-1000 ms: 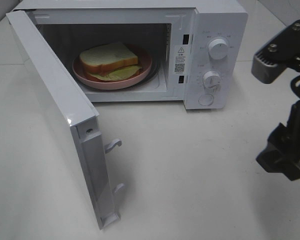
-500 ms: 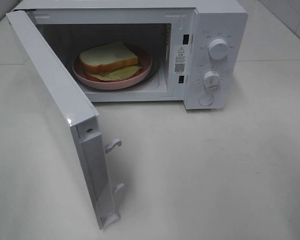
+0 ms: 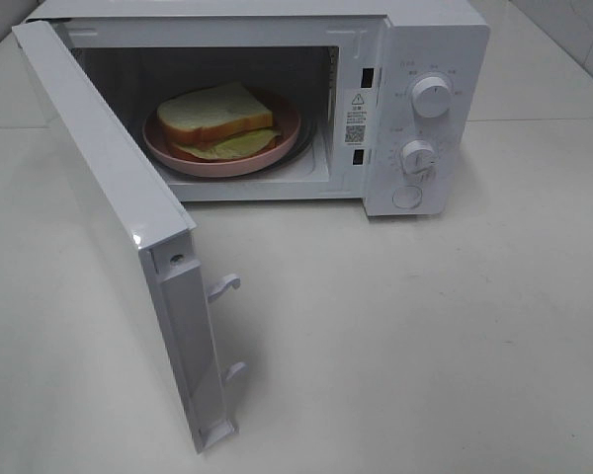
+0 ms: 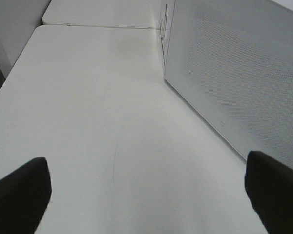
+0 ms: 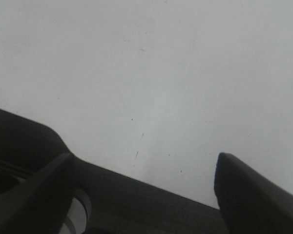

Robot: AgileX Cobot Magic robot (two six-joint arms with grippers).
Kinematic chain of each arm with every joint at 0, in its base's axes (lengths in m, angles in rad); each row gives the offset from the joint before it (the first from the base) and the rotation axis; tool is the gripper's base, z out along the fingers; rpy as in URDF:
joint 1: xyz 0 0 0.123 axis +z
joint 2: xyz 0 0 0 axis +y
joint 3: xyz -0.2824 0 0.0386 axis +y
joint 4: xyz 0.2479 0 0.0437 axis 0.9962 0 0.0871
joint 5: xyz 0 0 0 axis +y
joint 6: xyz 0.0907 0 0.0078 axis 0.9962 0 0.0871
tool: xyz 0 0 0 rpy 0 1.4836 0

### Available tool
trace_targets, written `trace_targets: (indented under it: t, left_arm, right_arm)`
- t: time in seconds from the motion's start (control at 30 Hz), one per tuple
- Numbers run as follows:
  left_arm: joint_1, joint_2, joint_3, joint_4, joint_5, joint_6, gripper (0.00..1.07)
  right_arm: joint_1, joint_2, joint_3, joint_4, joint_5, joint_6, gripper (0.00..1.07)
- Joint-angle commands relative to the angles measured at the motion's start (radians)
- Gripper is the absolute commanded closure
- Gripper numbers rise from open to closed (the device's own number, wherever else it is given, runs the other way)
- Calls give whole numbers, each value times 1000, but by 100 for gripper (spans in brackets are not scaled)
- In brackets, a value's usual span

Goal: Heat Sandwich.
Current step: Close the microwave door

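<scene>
The sandwich (image 3: 217,120), thick white bread with pale green filling, lies on a round pink plate (image 3: 277,153) inside the white microwave (image 3: 415,59), whose door (image 3: 109,207) stands wide open to the left. Neither arm shows in the high view. In the left wrist view my left gripper (image 4: 146,192) is open over the bare tabletop, its dark fingertips (image 4: 19,195) far apart, with the microwave's perforated side wall (image 4: 234,73) beside it. In the right wrist view my right gripper (image 5: 146,170) is open, with only white surface between its fingers.
Two dials (image 3: 432,97) and a round button sit on the microwave's control panel at the right. The open door's latch hooks (image 3: 222,286) stick out toward the table's middle. White tabletop (image 3: 395,336) spreads in front of the microwave.
The right arm, seen at the right edge one second ago, has withdrawn out of the high view. The sandwich, plate and door have not moved.
</scene>
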Motion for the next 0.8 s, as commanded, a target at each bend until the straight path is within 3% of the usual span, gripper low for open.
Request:
trace_targets:
  t: [0.03, 0.27, 0.8]
  left_arm:
    - [-4, -29, 2, -1, -3, -5, 5]
    - [-4, -29, 2, -1, -3, -5, 5]
    - [-4, -29, 2, -1, -3, -5, 5]
  right_arm:
    - [-55, -73, 22, 7, -28, 3, 31]
    - [-154, -222, 75, 15, -50, 3, 31]
    - [-301, -521, 73, 38, -50, 4, 31]
